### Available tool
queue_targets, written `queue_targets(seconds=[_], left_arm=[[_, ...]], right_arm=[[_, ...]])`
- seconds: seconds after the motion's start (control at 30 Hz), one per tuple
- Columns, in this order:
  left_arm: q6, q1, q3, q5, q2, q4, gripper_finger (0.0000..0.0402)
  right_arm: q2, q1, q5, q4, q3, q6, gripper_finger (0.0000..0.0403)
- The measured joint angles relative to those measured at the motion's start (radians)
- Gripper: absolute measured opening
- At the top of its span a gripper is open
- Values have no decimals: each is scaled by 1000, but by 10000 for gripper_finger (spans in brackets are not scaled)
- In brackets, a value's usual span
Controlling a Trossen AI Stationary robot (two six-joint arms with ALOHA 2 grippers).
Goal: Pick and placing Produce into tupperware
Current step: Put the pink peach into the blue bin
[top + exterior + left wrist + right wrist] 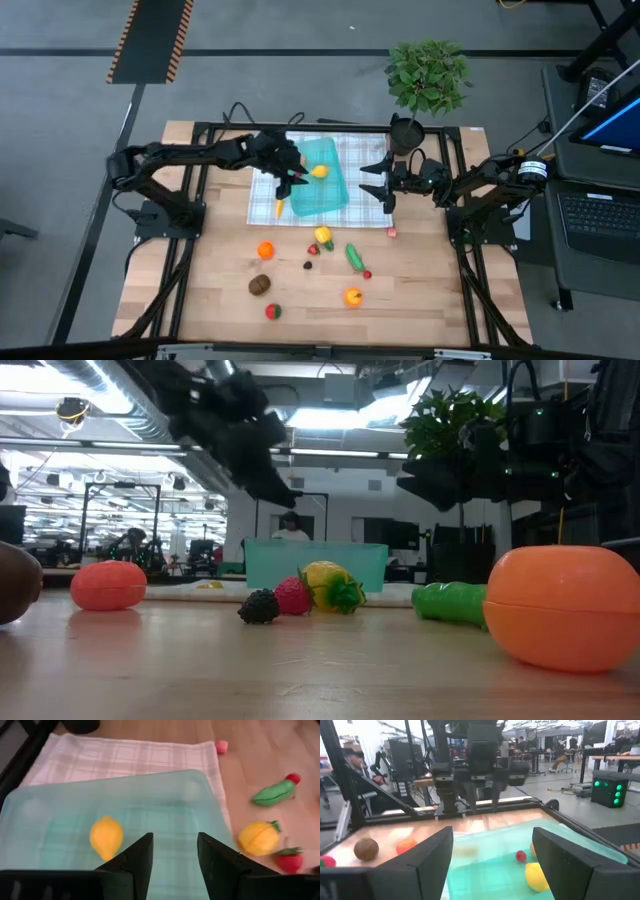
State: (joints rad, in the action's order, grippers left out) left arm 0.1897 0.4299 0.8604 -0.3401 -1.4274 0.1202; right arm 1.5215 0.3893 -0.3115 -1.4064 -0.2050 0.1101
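Observation:
The teal tupperware (322,178) lies on a checked cloth (365,160) at the table's far middle. A yellow lemon (106,836) rests on its floor, and the right wrist view shows a small red berry (520,855) in it too. My left gripper (175,855) hangs open above the tupperware's left part, beside the lemon, with nothing between its fingers. My right gripper (492,860) stands open and level at the tupperware's right side (380,185). More produce lies on the bare wood nearer the front: an orange (265,250), a kiwi (260,285), a cucumber (354,256).
A carrot (280,208) lies at the cloth's near left corner. A yellow fruit (323,236), a strawberry (313,249), a second orange (353,297) and small berries dot the near half. A potted plant (428,75) stands at the far right. A black frame (200,130) rims the table.

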Motion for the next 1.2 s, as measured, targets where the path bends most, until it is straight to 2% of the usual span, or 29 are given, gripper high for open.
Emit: queue_targets(seconds=[0.2, 0.37, 0.6, 0.8, 1.0, 1.1, 1.2], left_arm=[[-70, -89, -146, 97, 201, -83, 137], [-126, -180, -277, 253, 364, -171, 135], [-181, -281, -410, 334, 522, -237, 144], [-191, -333, -478, 430, 598, -270, 150], [-206, -353, -504, 436, 623, -267, 144], [-206, -351, -510, 440, 623, -268, 140], [-208, -352, -513, 470, 623, -268, 136]], right_arm=[[-12, -3, -57, -15, 0, 123, 275], [-68, -31, -56, -18, 0, 121, 275], [-211, -71, -53, 60, 0, 93, 275], [-316, -93, -21, 288, -36, 24, 274], [-427, -95, 5, 596, -85, 23, 274], [-503, -100, 8, 773, -117, 33, 275], [-579, -121, 52, 1034, -174, 41, 275]])
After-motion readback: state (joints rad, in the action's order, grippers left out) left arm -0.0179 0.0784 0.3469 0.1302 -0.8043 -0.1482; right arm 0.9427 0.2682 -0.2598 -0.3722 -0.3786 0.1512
